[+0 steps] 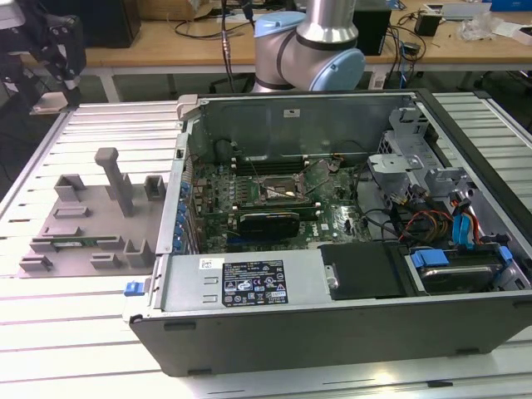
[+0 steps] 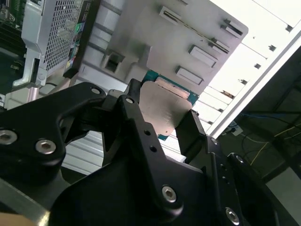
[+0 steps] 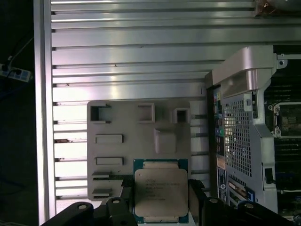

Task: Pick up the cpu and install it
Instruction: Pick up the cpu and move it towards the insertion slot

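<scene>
Two black fingers (image 3: 196, 200) of the hand (image 3: 161, 190) pinch the cpu (image 3: 161, 194) by opposite edges, one on each side, so the hand is pressed in on the chip. In the first wrist view the cpu's silver lid faces the camera, with a thin green rim around it. The second wrist view shows the same grip at an angle: the hand (image 2: 163, 101) keeps the cpu (image 2: 165, 110) between its fingers (image 2: 134, 117), and the chip is tilted and apart from everything behind it.

Behind the chip lies a grey moulded tray (image 3: 136, 132) with square pockets, low slots and raised posts. In both wrist views the cpu hangs over the tray's near edge, lifted clear of it. In the exterior view the tray (image 1: 87, 224) rests on the ribbed aluminium worktop (image 1: 75, 332), at the exterior view's left. A thin green strip (image 1: 76, 243) lies in one of the tray's slots.

Just beside the tray sits an open computer case (image 1: 274, 332), its side panel off and its board exposed. The dark square socket (image 1: 283, 189) with its metal bracket sits near the middle of the board, well apart from the held chip. A labelled grey power supply (image 1: 241, 283) runs along the case's near wall, with red and blue cables (image 1: 453, 224) at the exterior view's right. The arm (image 1: 312, 50) rises behind the case's far wall.
</scene>
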You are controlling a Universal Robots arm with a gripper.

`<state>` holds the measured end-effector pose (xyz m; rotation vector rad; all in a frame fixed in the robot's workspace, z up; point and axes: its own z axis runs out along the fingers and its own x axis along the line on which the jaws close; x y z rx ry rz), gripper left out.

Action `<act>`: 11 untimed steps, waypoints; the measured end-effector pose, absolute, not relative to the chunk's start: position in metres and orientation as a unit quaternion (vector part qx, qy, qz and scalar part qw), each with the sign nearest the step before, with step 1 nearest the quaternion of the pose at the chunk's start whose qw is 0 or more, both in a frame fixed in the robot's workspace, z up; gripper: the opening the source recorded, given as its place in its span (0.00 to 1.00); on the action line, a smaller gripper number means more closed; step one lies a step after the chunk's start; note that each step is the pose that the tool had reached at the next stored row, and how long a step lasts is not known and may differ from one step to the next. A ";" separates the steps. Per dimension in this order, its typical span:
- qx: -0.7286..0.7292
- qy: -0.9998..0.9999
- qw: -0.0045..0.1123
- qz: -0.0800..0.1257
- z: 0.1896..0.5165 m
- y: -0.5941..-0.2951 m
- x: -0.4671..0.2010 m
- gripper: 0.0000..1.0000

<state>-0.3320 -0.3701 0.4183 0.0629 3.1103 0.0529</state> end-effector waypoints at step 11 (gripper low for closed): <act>0.020 1.000 0.015 0.017 0.418 -0.370 -0.309 0.55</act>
